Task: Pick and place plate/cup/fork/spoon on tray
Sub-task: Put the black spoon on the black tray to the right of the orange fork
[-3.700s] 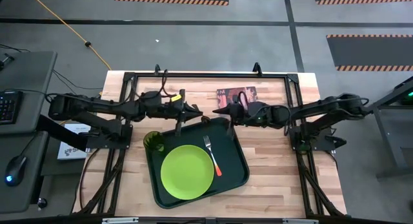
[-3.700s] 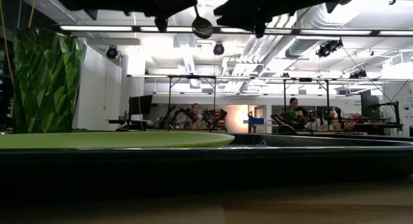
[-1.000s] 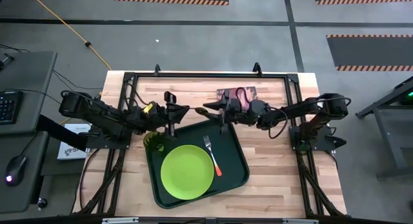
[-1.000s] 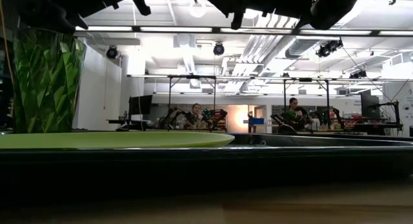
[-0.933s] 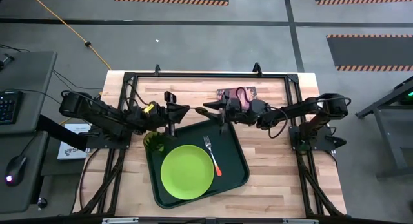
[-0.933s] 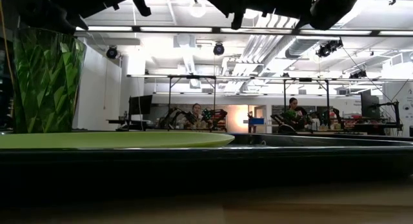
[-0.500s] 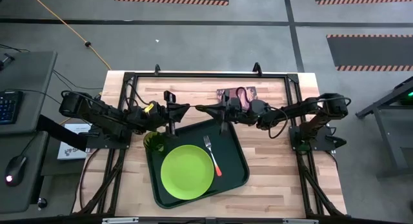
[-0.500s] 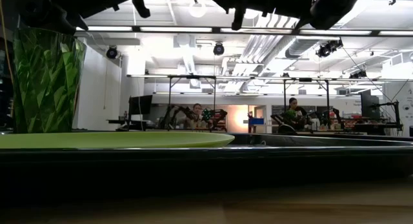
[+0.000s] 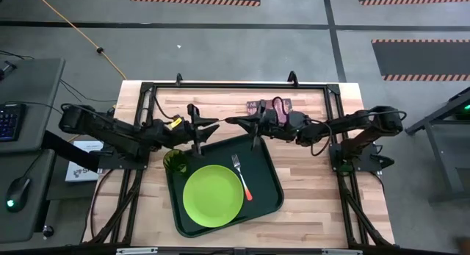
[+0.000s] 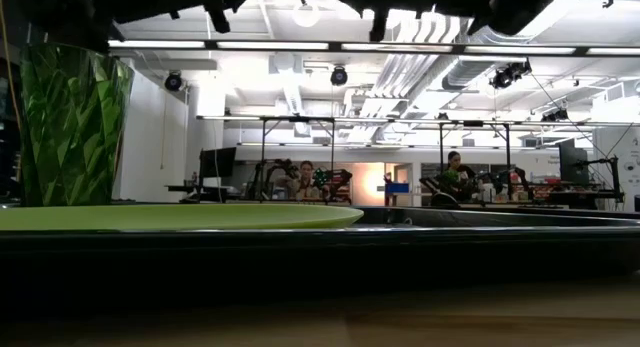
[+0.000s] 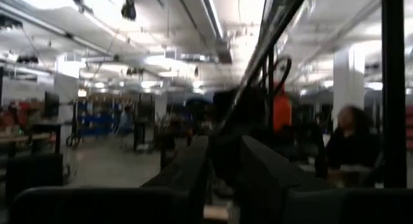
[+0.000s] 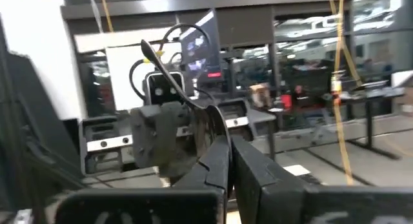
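On the large dark-green rectangular plastic tray [image 9: 270, 196], the round lime-green plastic plate [image 9: 213, 195] sits centrally, orange-handled fork [image 9: 241, 177] at 3 o'clock, translucent dark-green cup [image 9: 174, 162] at 10. My left gripper [image 9: 213, 123] and right gripper [image 9: 230, 120] hover at 12, fingers together, empty.

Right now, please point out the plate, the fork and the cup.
plate [image 9: 213, 195], high view, centre of its face.
fork [image 9: 244, 184], high view, orange handle.
cup [image 9: 175, 162], high view, its rim.

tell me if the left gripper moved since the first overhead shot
Yes. In the high view the left gripper has pulled back toward its own side: it was near the tray rim's middle, now nearer the cup.
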Controlling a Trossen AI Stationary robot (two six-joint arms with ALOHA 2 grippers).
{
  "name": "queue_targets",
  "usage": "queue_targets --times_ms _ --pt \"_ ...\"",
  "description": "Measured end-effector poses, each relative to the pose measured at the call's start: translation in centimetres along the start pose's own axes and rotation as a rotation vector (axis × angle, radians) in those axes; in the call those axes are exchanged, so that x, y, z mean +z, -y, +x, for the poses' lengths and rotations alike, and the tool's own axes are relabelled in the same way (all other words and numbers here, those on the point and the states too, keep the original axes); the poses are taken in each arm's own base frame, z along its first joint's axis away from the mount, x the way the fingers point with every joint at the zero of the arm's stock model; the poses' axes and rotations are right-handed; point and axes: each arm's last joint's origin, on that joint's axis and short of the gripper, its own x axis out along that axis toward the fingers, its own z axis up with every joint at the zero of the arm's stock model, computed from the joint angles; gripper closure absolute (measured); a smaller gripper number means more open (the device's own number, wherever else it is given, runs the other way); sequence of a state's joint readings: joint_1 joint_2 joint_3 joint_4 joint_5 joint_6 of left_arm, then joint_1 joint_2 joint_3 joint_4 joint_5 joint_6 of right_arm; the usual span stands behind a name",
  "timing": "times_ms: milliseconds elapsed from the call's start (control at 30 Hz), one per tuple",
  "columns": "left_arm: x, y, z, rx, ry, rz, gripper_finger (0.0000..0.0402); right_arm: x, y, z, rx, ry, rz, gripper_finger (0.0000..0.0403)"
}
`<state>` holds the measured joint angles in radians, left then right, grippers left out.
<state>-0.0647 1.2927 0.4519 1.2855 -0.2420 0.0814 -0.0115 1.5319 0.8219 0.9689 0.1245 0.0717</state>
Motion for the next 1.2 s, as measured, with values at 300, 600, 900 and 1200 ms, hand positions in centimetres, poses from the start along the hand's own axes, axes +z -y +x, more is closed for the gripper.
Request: queue_targets --times_ms 300,600,900,1200 --pt "2.7 -0.5 -1.0 -0.003 -0.304 0.074 0.023 2.4 -1.4 -2.4 -0.273 -0.163 -0.24 0.0402" --pt "2.5 -0.8 -1.2 0.06 -0.559 0.124 0.0187 2.5 -1.9 -6.3 -0.56 -0.466 -0.396 0.0403" --pt "-0.2 -1.0 0.2 0.078 -0.673 0.162 0.0181 1.5 -1.7 -6.1 -0.386 -0.691 -0.288 0.0403" --pt "-3.3 -0.7 3.0 -0.009 -0.96 0.112 0.0181 0.1 -2.8 -3.4 -0.284 -0.859 -0.334 0.0403"
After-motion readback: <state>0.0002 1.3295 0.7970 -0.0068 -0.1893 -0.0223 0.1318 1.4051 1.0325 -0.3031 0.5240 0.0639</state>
